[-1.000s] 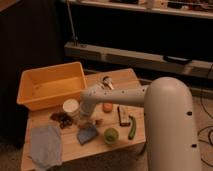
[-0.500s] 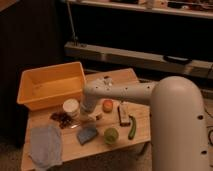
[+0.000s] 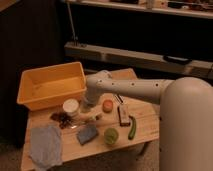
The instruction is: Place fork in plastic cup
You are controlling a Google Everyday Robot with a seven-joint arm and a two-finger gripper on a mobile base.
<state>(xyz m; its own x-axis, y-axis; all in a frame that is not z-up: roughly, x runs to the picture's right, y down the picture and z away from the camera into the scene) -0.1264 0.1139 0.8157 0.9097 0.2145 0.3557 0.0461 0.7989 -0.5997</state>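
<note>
Fork [image 3: 88, 121] lies flat on the surface [image 3: 144, 111] between tub [image 3: 71, 106] and sponge [image 3: 87, 134], long axis roughly left-right, right end a bit farther back; tine end can't be told. Gripper [image 3: 89, 110] is raised well above the table, beside the tub; its opening can't be made out. Cup [image 3: 111, 135] stands right of the sponge, apart from the fork.

Pale tool [image 3: 88, 104] beside yellow bin [image 3: 47, 100], green plastic cup [image 3: 111, 135], blue sponge [image 3: 87, 134]
</note>
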